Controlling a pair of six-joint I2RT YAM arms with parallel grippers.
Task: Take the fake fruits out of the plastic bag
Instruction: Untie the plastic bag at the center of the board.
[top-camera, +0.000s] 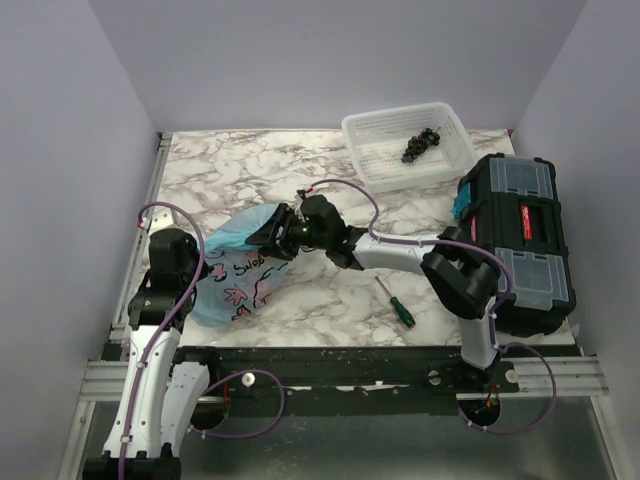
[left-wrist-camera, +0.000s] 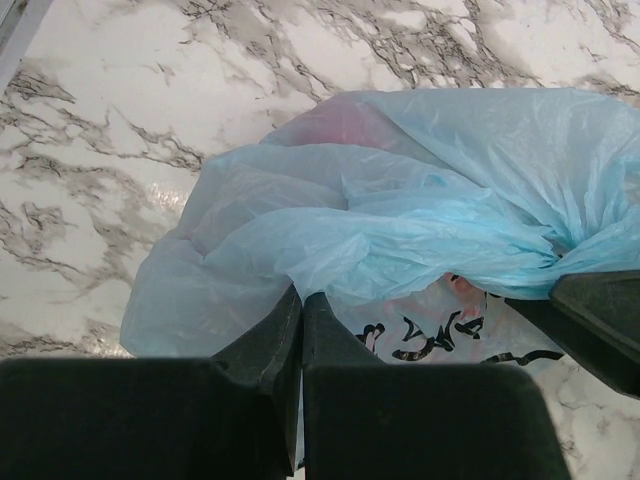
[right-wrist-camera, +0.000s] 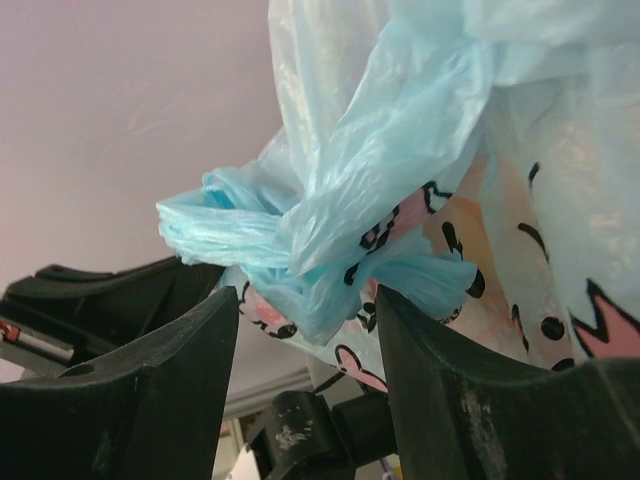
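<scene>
The left gripper (left-wrist-camera: 302, 300), at lower centre of its view, is clamping the plastic bag (left-wrist-camera: 400, 220); the right gripper (right-wrist-camera: 308, 320) is straddling the bunched bag mouth, jaws released.

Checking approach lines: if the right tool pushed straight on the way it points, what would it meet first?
The thin translucent light-blue plastic bag: its bunched fold sits between the open right tool's fingers; depth unclear.

plastic bag (left-wrist-camera: 400, 200): thin crinkled translucent film | tabletop (top-camera: 250, 160): glossy marble-look | basket (top-camera: 395, 112): white lattice plastic | toolbox (top-camera: 490, 205): matt black plastic
</scene>
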